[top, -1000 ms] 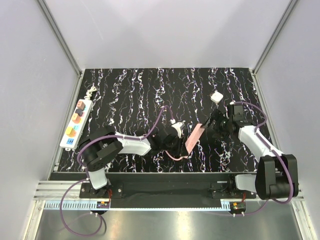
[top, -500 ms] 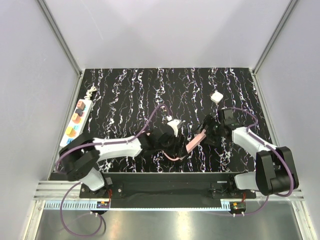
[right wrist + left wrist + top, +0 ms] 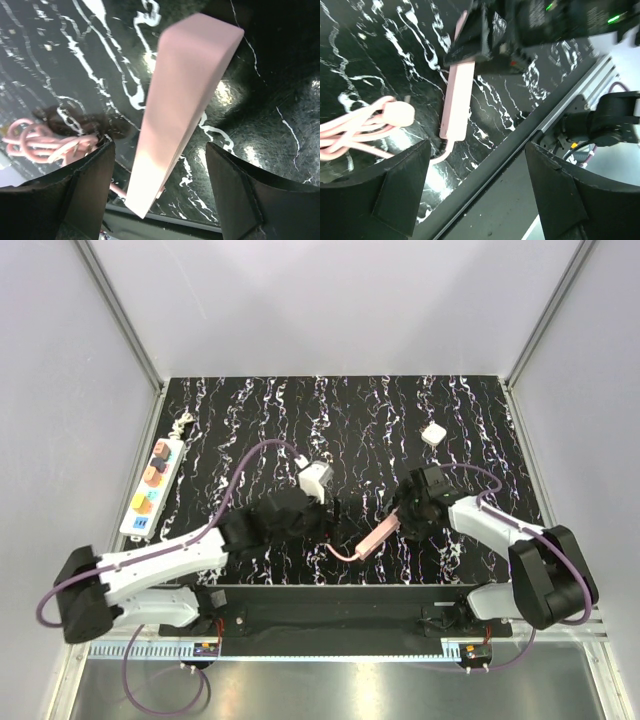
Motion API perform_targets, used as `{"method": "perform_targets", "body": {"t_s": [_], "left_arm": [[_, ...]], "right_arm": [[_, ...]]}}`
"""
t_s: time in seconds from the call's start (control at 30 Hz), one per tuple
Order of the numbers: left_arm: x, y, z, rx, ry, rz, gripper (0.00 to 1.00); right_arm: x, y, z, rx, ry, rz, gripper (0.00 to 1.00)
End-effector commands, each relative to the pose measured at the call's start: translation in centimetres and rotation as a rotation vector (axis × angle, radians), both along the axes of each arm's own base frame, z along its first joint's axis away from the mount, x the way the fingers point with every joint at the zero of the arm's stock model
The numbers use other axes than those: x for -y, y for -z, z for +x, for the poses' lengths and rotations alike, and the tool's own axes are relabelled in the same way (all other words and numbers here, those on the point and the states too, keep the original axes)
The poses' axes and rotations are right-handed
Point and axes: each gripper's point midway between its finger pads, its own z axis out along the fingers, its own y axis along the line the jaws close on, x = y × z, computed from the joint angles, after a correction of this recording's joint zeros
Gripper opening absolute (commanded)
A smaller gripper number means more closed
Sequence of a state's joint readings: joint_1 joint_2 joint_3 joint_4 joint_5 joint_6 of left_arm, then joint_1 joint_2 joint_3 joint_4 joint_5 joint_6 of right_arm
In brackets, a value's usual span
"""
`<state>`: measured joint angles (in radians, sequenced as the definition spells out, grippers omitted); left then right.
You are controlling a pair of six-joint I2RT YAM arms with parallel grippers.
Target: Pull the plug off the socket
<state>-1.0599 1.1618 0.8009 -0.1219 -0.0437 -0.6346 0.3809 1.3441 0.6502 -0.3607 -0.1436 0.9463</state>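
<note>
**Both end effectors open at the pink strip, white power strip off at the left edge**

We see the white power strip (image 3: 152,485) lying flat along the left edge of the desk (image 3: 260,420), its row of orange, yellow and blue patches facing up and its short bundled cord at the far end. It sits well apart from both arms, and neither end effector touches it. From above we cannot tell whether anything is plugged into it.

Near the front middle of the desk lies a pink power strip (image 3: 375,537), angled from front left to back right. Its pink cord (image 3: 345,553) is coiled at its near end. In the left wrist view we can make out the pink plug (image 3: 397,114) resting on that coil, free of any outlet.

The right end effector (image 3: 405,515) is at the far end of the pink strip. In its own wrist view its fingers stand wide, one on each side of the strip, with a gap showing on both sides. We read it as open and gripping nothing.

The left end effector (image 3: 325,515) hangs just left of the strip and coil. Its fingers (image 3: 405,190) are spread wide with nothing between them, so it too is open and empty.

A small white cube (image 3: 433,434) sits alone toward the back right of the desk.
</note>
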Motion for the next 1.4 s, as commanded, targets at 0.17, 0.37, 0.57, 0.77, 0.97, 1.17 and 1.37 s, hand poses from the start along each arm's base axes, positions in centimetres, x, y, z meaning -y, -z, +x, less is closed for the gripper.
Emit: {"method": "perform_targets", "body": {"t_s": [0.17,0.37,0.57,0.77,0.97,1.17,1.37], "left_arm": [[-5.1,-3.0,-0.1,0.116,-0.093,-0.004,0.84],[-7.1,-2.6,-0.5,0.127,-0.129,0.005,0.85],[-8.0,-2.4,-0.7,0.131,-0.140,0.005,0.86],[-8.9,-2.7,-0.8,0.151,-0.151,0.004,0.86],[-9.8,-2.6,-1.2,0.149,-0.159,0.000,0.86],[-11.5,-2.3,-1.6,0.147,-0.191,0.000,0.88],[-12.8,-2.5,-1.9,0.154,-0.215,-0.005,0.90]], "right_arm": [[-0.4,1.0,1.3,-0.009,0.046,-0.071,0.49],[1.0,1.3,1.2,0.002,0.050,-0.146,0.29],[3.9,0.8,1.1,0.020,0.110,-0.252,0.06],[9.4,0.8,1.9,-0.015,0.188,-0.302,0.00],[14.5,1.5,1.9,-0.084,0.263,-0.314,0.00],[21.0,0.9,1.9,-0.089,0.401,-0.342,0.00],[24.4,-0.1,4.1,-0.084,0.415,-0.449,0.01]]}}
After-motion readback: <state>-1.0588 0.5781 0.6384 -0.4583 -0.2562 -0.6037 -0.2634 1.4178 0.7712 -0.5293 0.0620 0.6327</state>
